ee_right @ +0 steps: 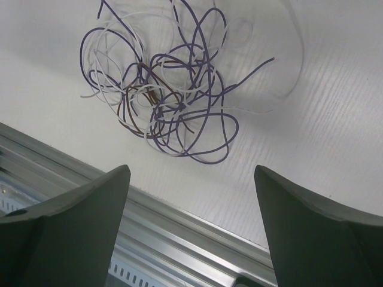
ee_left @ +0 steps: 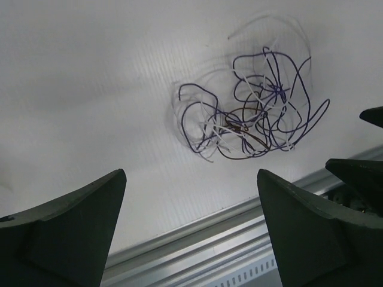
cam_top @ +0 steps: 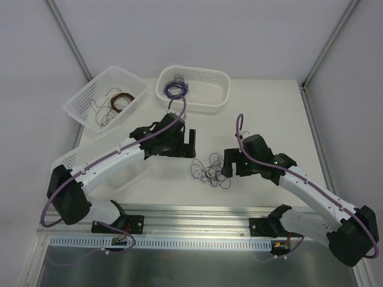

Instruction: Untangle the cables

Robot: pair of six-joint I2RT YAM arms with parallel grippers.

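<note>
White table (cam_top: 269, 119) carries the tangled cables (cam_top: 209, 170) near centre, with left basket (cam_top: 90, 95) and right basket (cam_top: 208, 89) at the rear

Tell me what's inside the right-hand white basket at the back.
A purple wire coil lies at the basket's left end; the rest looks bare. An arm's hose covers its near-left corner.

The cables (cam_top: 209, 169) lie on the table (cam_top: 269, 116) — between the left gripper (cam_top: 190, 142) and the right gripper (cam_top: 227, 165).

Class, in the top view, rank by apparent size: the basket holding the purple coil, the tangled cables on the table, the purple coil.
1. Basket
2. Tangled cables
3. Purple coil, though it lies farther from the camera, so its true size may be closer to the cables'.
</note>
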